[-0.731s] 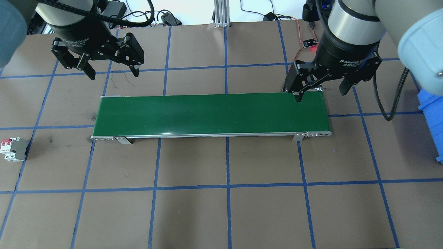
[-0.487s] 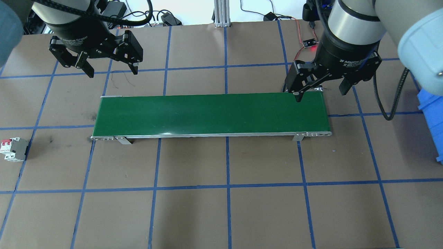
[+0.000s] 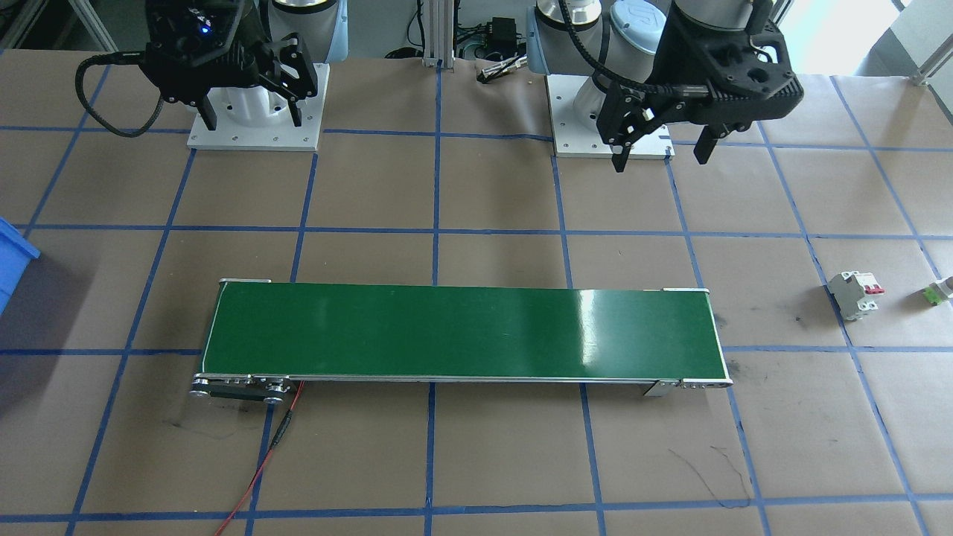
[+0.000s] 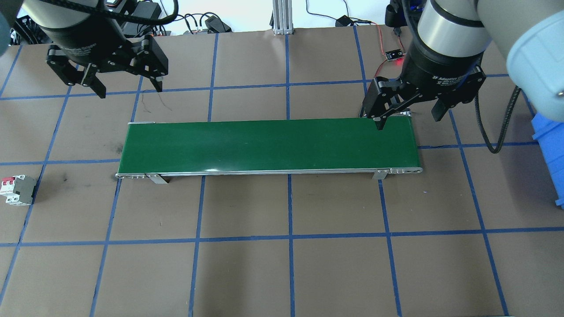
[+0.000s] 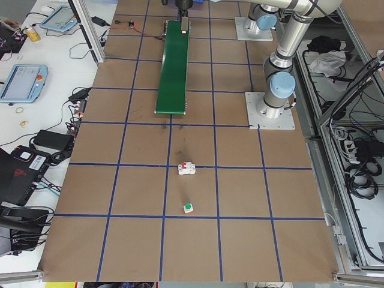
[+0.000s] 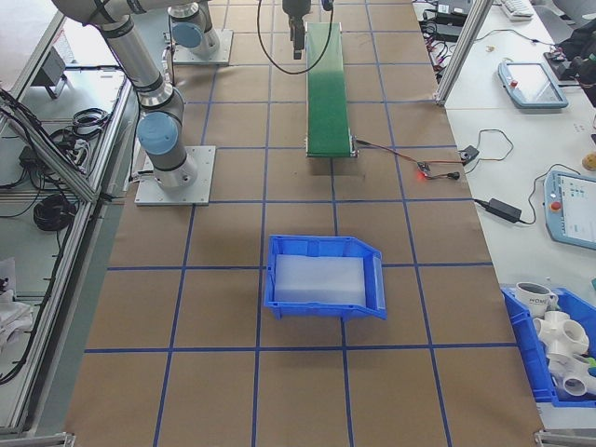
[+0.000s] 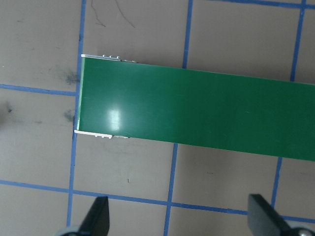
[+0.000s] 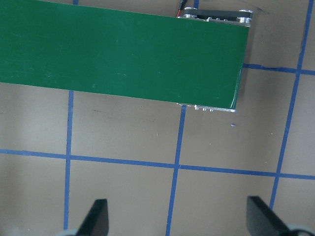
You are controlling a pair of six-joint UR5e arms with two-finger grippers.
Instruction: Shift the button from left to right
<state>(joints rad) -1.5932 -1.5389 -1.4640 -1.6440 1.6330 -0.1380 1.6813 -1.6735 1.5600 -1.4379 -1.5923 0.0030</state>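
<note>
The button [image 5: 188, 208], a green cap on a whitish base, sits on the brown table past the robot's left end; it also shows at the front-facing view's right edge as the button [image 3: 939, 292]. The overhead view does not reach it. My left gripper [image 4: 130, 90] hangs open and empty above the table behind the left end of the green conveyor belt [image 4: 269, 145], far from the button; the same left gripper [image 3: 660, 160] shows open from the front. My right gripper [image 4: 409, 122] hangs open and empty over the belt's right end.
A white circuit breaker [image 4: 17, 190] with red levers stands between the belt and the button. A blue bin [image 6: 326, 277] sits on the table beyond the belt's right end. A red wire [image 3: 260, 461] runs from the belt's motor end. Blue tape lines grid the table.
My left gripper has barely moved, still open. The right gripper has not moved.
</note>
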